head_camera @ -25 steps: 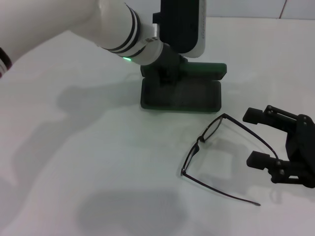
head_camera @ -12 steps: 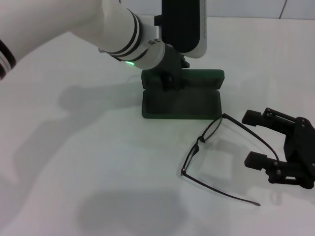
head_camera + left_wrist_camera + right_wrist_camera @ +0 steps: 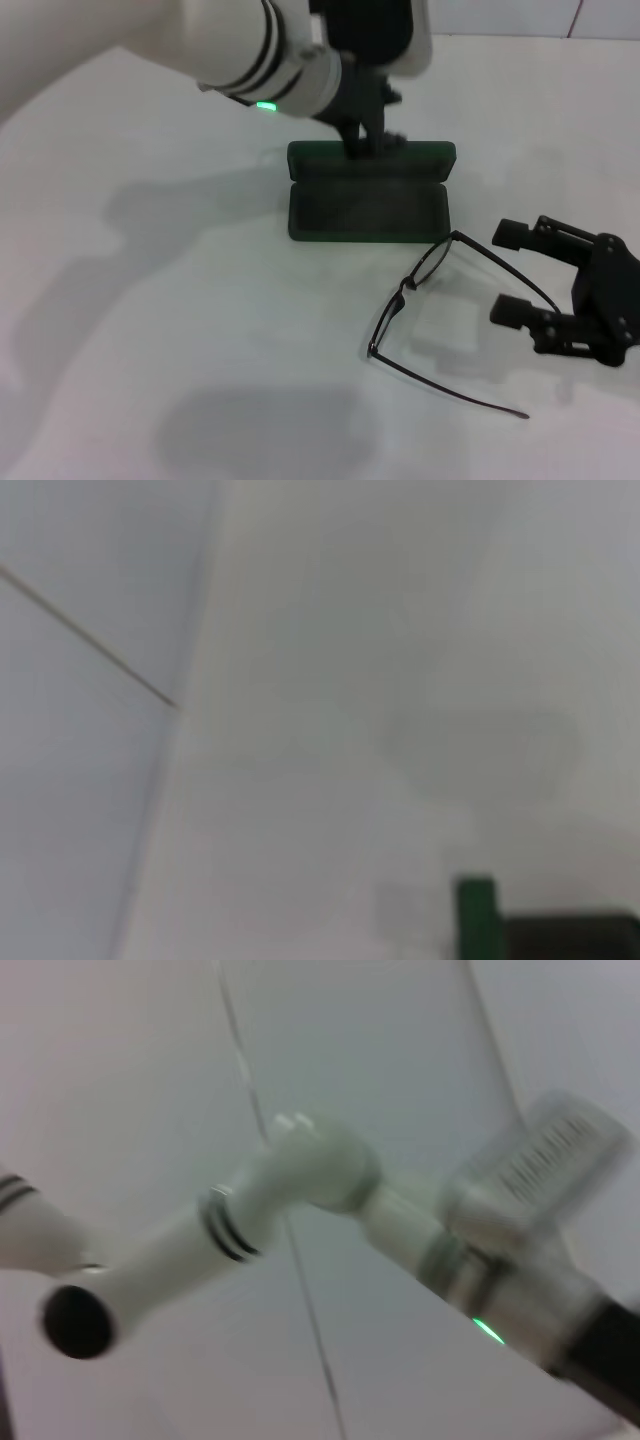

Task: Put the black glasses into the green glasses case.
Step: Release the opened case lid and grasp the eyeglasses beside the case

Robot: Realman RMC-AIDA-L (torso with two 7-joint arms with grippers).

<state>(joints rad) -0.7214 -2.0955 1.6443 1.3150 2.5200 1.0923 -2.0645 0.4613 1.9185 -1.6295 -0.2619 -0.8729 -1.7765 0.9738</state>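
Black glasses (image 3: 440, 320) lie between open green glasses case (image 3: 367, 205) and right hand (image 3: 520, 275).

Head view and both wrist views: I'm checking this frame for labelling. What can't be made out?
- Left gripper, head view: fingers blurred above the dark green hinged glasses case.
- Left wrist view: the case cut off at the edge, blurred.
- Right wrist view: shows neither the thin black wire-frame glasses nor the open right gripper.

Lab-like test bench, plain white table (image 3: 150, 330), bare pale wall (image 3: 80, 780)
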